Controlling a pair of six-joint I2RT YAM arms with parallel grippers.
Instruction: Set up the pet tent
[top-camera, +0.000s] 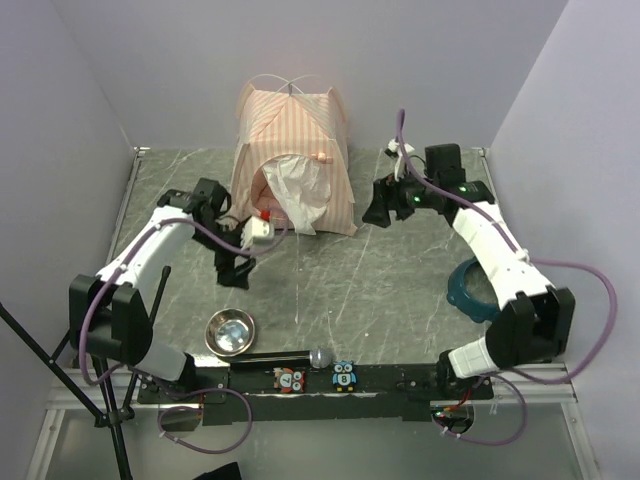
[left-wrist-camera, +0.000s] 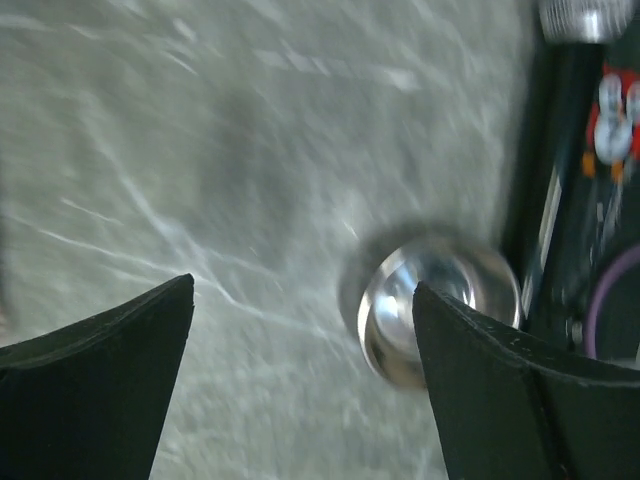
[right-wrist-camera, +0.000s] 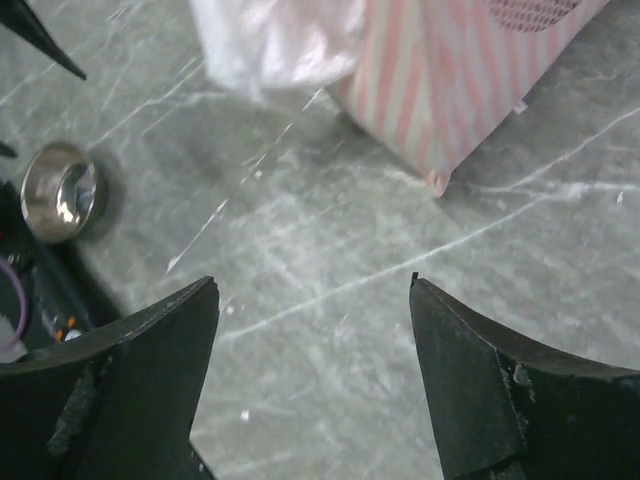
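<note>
right end effector (right-wrist-camera: 313, 285) agape — blunt black fingers (right-wrist-camera: 480, 380) near pinstriped pet tent (right-wrist-camera: 450, 90)

Wht/blk arms (top-camera: 150, 250), purple cables (top-camera: 92, 312)

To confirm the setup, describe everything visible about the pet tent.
The pet tent stands upright at the far middle of the table. It is pink-and-white striped fabric, with thin white poles crossing above its peak and a crumpled white flap hanging over the front opening. Nothing grips it.
</note>
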